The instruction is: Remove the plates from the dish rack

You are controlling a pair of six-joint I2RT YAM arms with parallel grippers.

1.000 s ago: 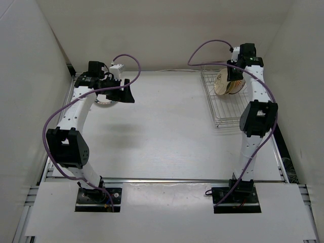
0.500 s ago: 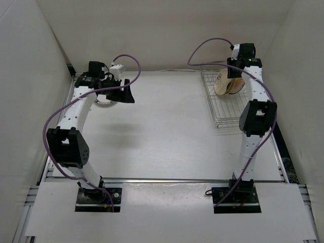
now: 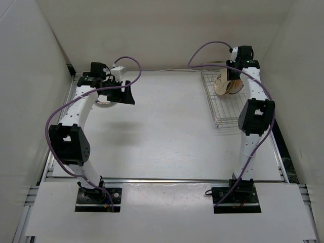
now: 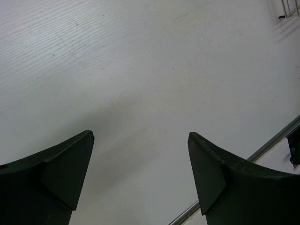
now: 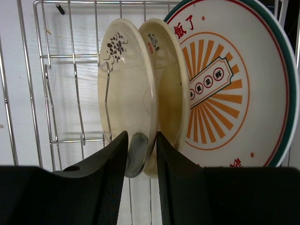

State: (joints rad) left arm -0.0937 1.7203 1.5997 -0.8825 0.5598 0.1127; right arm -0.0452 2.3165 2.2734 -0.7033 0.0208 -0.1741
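- Right claw (image 5: pixel 140 138) clamped on the lower rim of the front cream plate (image 5: pixel 126 93), one finger against each face.
- Since a second ago: drawn slightly away from the far wall along with its wrist, same grip. Plate barely shifted in the top view, still on edge in the dish rack (image 3: pixel 225 115) at the far right of the table (image 3: pixel 167 131).
- Judged: the very start of lifting this plate out, not yet free of the prongs.
- Left claw (image 4: pixel 140 140) spread wide, holding nothing, hovering over the table at far left. Only that arm's elbow a little higher than before.
- In the rack, three plates on edge: front cream plate, second cream plate (image 5: pixel 168 98) close behind it, sunburst plate (image 5: pixel 225 84) at the back.
- On the table, one white plate (image 3: pixel 105 102), partly hidden under the left arm.
- Tally as judged: one unloaded, three to go.
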